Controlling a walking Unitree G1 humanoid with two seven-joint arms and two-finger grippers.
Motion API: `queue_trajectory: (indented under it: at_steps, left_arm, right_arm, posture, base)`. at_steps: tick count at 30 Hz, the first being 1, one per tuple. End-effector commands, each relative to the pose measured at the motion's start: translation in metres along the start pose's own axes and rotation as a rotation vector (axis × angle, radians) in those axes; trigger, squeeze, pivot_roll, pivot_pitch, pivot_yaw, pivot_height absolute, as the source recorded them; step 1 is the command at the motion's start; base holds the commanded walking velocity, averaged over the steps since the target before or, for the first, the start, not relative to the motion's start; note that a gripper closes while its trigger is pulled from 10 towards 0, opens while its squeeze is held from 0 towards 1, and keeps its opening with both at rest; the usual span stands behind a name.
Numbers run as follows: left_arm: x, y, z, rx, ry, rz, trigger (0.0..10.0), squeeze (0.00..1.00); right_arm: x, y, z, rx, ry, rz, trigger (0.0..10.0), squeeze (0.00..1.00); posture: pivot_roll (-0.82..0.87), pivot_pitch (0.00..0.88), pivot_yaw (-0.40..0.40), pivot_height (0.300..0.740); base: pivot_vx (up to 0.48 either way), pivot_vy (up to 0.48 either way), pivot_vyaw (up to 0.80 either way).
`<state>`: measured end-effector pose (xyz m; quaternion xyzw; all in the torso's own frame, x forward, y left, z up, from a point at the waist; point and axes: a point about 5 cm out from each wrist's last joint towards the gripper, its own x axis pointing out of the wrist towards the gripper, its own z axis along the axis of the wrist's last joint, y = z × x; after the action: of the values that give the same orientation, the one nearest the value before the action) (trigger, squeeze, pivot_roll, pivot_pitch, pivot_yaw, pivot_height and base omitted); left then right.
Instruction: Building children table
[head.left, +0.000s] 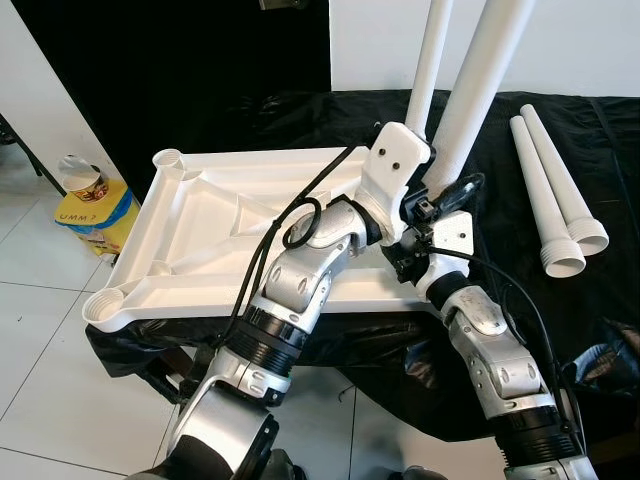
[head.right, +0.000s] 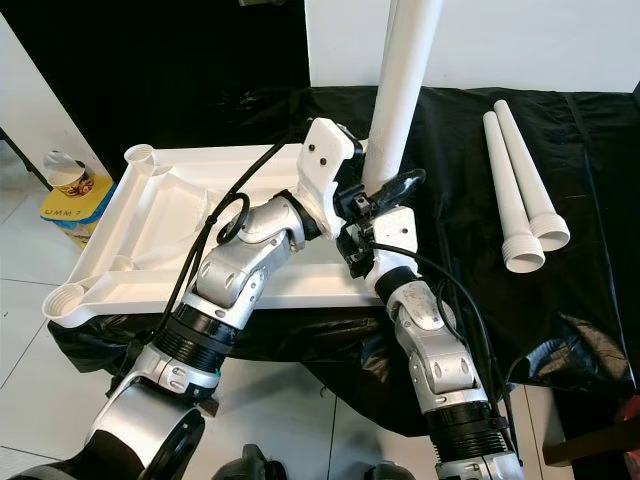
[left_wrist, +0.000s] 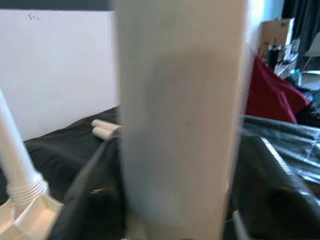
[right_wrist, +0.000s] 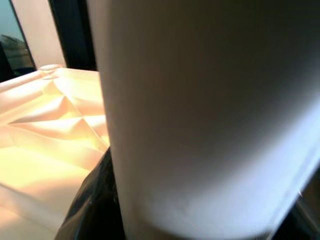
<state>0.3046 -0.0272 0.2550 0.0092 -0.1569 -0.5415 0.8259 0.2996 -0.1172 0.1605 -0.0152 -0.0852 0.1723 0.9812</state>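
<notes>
White upturned tabletop (head.left: 215, 215) on black cloth (head.left: 560, 320), upright leg (head.left: 478, 95) at its 3 o'clock corner, second upright leg (head.left: 432, 60) behind it, left gripper (head.left: 400, 165) and right gripper (head.left: 445, 205) both clamped round the nearer leg's base, two loose legs (head.left: 555, 195) lying further toward 3 o'clock

I am in what looks like a room set up as a makeshift workspace, not a furnished living area. The floor (head.left: 40, 340) is laid with pale square tiles, and a plain white wall (head.left: 600, 45) stands beside a black door (head.left: 180, 70). A low surface is draped in black plastic sheeting (head.right: 600, 330). A yellow box sits on the tiles, and a cardboard box (left_wrist: 274, 31) stands further back.
</notes>
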Motion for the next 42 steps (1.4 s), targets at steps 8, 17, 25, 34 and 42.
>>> queue_trajectory:
  at_steps: [8,17,25,34,42]
  left_arm:
    - [0.003,-0.007,0.01,-0.081,-0.073,-0.037,10.0,1.0]
    - [-0.004,0.014,0.038,-0.11,-0.258,0.137,10.0,0.0]
    - [-0.015,0.022,0.041,-0.12,-0.297,0.206,10.0,0.0]
    - [-0.031,0.027,0.027,-0.068,-0.239,0.26,10.0,0.0]
    - [-0.041,0.021,0.009,-0.015,-0.171,0.282,10.0,0.0]
  right_arm:
    - [0.005,0.001,0.003,-0.01,-0.005,-0.006,10.0,0.0]
    - [0.006,-0.011,0.001,0.012,0.008,-0.113,10.0,0.0]
    - [0.006,-0.026,-0.002,0.029,0.02,-0.227,10.0,0.0]
    - [0.002,-0.037,-0.007,0.047,0.038,-0.295,10.0,0.0]
    - [-0.003,-0.037,-0.015,0.058,0.055,-0.293,10.0,0.0]
  posture:
    - [-0.09,0.004,0.033,0.74]
    - [-0.08,0.0,0.031,0.74]
    - [-0.08,0.0,0.026,0.74]
    - [-0.07,0.004,0.022,0.74]
    - [-0.07,0.011,0.018,0.74]
  base:
    - [0.0,0.0,0.0]
    - [0.0,0.0,0.0]
    - [0.0,0.0,0.0]
    - [0.0,0.0,0.0]
    - [0.0,0.0,0.0]
